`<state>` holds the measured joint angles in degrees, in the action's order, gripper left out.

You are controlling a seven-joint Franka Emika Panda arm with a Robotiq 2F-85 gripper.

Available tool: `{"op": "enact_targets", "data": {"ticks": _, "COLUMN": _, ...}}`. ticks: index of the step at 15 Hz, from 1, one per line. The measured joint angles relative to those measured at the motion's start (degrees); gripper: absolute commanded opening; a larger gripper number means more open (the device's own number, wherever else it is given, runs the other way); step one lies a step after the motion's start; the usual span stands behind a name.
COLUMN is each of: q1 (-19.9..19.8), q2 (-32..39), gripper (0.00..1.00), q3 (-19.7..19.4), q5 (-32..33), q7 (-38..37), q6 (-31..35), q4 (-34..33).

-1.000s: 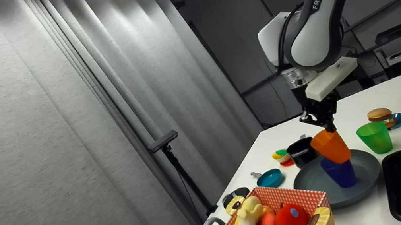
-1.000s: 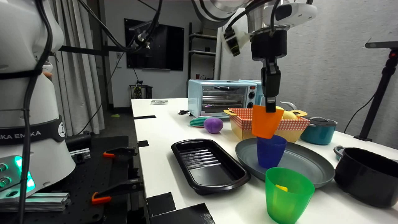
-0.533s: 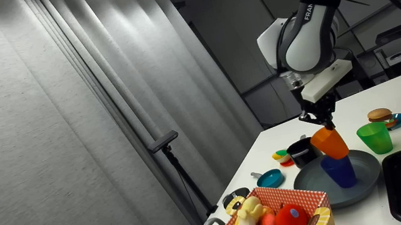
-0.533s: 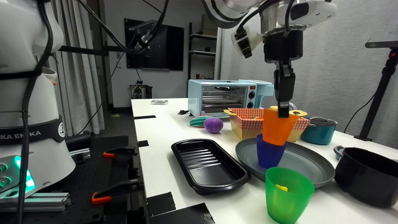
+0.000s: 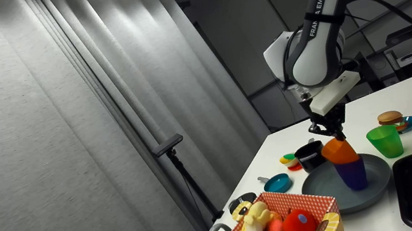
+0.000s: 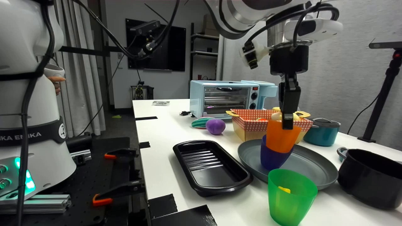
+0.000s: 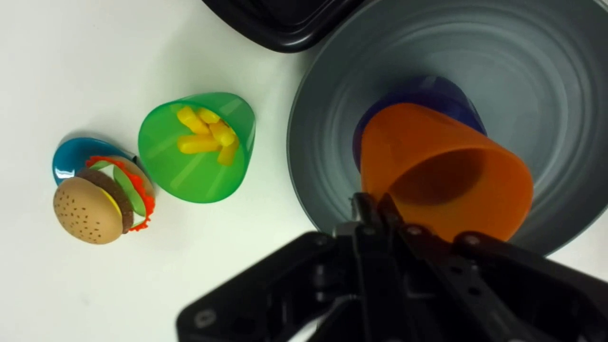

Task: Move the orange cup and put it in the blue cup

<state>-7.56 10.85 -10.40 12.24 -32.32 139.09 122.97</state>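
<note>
The orange cup (image 5: 339, 152) is tilted, with its lower end in the mouth of the blue cup. It also shows in an exterior view (image 6: 282, 138) and in the wrist view (image 7: 422, 130). The dark blue cup (image 5: 353, 178) stands on the grey plate, leaning slightly; it shows in an exterior view (image 6: 272, 160) and partly behind the orange cup in the wrist view (image 7: 433, 90). My gripper (image 7: 376, 202) is shut on the orange cup's rim wall; it shows in both exterior views (image 5: 340, 137) (image 6: 287, 124). The orange cup's bottom is hidden inside the blue cup.
The grey plate (image 6: 309, 166) lies under the blue cup. Beside it are a black tray (image 6: 213, 169), a green cup (image 6: 290, 201) with yellow pieces, a black pot (image 6: 367, 179) and a checkered basket (image 5: 285, 200) of soft toys. A toy burger (image 7: 102, 199) lies beyond the green cup.
My gripper has moved over the blue cup and then down, holding the orange cup. The orange cup's lower end has entered the blue cup, which has shifted and tipped slightly.
</note>
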Motion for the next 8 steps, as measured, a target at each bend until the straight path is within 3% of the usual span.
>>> {"op": "enact_targets", "data": {"ticks": 4, "q1": 0.81, "q2": 0.93, "gripper": 0.01, "q3": 0.00, "q5": -0.01, "q7": 0.00, "q6": 0.00, "q4": -1.16}}
{"op": "enact_targets", "data": {"ticks": 5, "q1": 1.02, "q2": 1.09, "gripper": 0.29, "q3": 0.01, "q5": -0.05, "q7": 0.00, "q6": 0.00, "q4": -1.27}}
{"op": "enact_targets", "data": {"ticks": 8, "q1": 1.67, "q2": 1.53, "gripper": 0.44, "q3": 0.12, "q5": -0.25, "q7": 0.01, "q6": 0.00, "q4": -1.31}}
